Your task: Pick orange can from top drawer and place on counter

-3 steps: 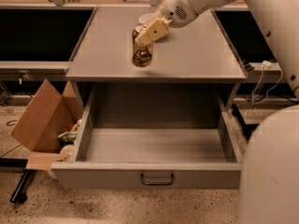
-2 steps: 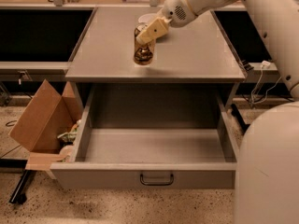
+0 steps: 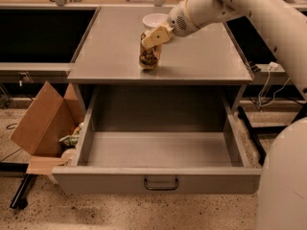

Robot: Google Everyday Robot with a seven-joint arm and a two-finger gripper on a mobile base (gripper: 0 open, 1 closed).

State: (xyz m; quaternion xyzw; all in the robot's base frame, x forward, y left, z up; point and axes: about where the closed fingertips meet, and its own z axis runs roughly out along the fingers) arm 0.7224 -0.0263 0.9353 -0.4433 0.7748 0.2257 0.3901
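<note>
While the top drawer (image 3: pixel 158 150) stands open below, the bench (image 3: pixel 201 61) above it carries the orange can (image 3: pixel 149 59), upright near the front edge, with the white bowl (image 3: pixel 154 19) close behind. My fingers (image 3: pixel 154 36) pinch the can's top. I judge its base is down: I should check it sits flat, spread evenly, then lift straight up, clear of the bowl.

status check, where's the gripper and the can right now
gripper over counter, at top of orange can. can looks set down on counter, near front edge. top drawer open below. white bowl just behind can, not blocking.
</note>
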